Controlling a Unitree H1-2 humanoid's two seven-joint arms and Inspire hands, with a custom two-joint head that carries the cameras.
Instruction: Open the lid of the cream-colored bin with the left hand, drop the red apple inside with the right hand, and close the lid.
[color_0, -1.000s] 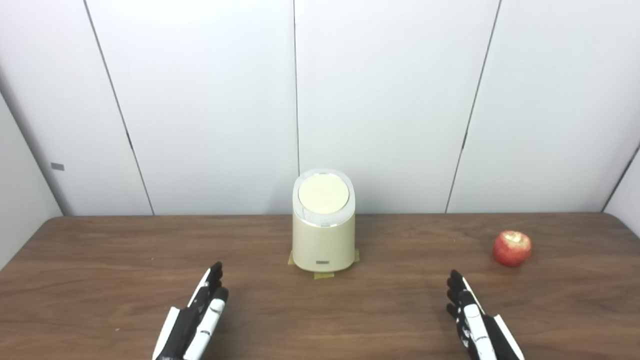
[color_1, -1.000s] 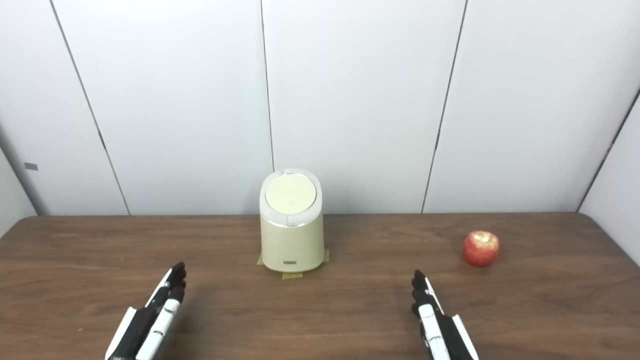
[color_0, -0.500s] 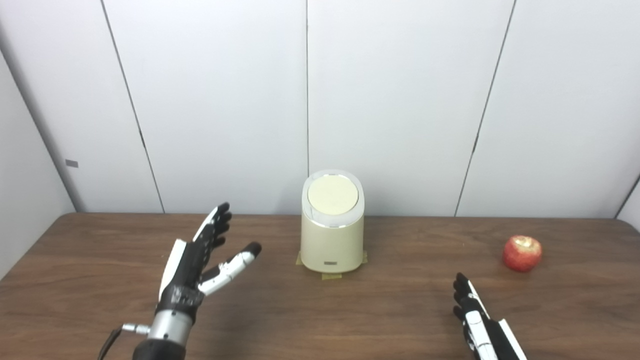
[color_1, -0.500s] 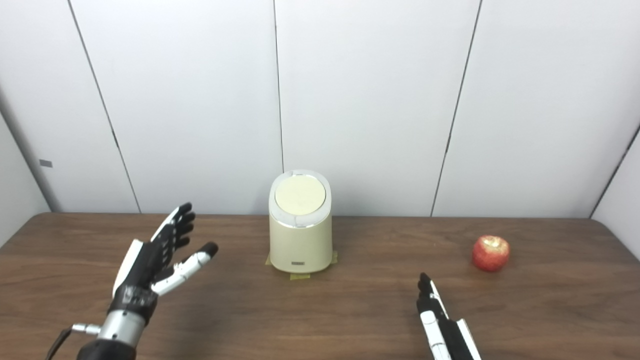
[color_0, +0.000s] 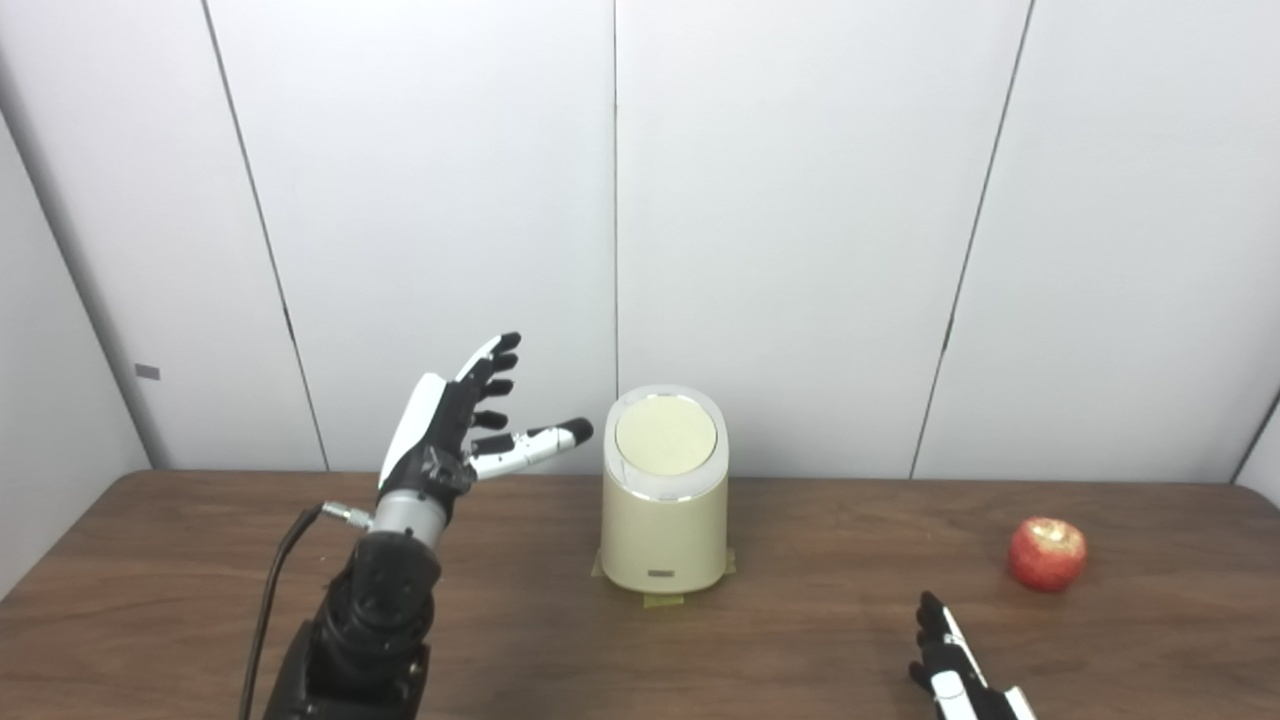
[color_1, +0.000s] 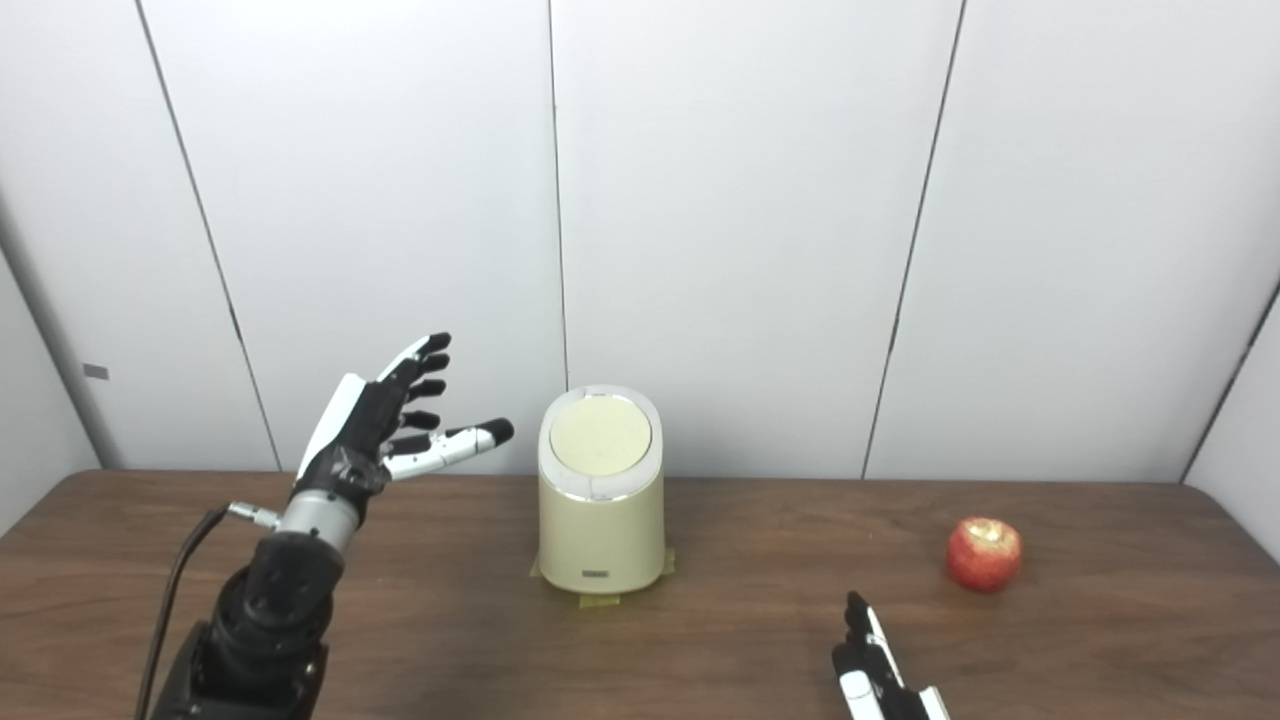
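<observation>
The cream-colored bin (color_0: 663, 520) stands upright at the middle of the brown table (color_0: 200, 600), its round lid (color_0: 665, 436) closed. My left hand (color_0: 450, 425) is raised, open and empty, to the left of the bin at lid height, its thumb pointing toward the lid without touching it. The red apple (color_0: 1047, 553) sits on the table at the right. My right hand (color_0: 950, 670) lies low at the bottom edge, fingers straight, empty, well short of the apple.
Yellow tape (color_0: 660, 598) marks the bin's foot. White wall panels (color_0: 800, 200) stand right behind the table. A black cable (color_0: 275, 580) hangs from my left wrist.
My left hand has risen from the table and moved up and right toward the bin's lid. The camera has tilted up, shifting everything lower in the picture. The right hand stays low.
</observation>
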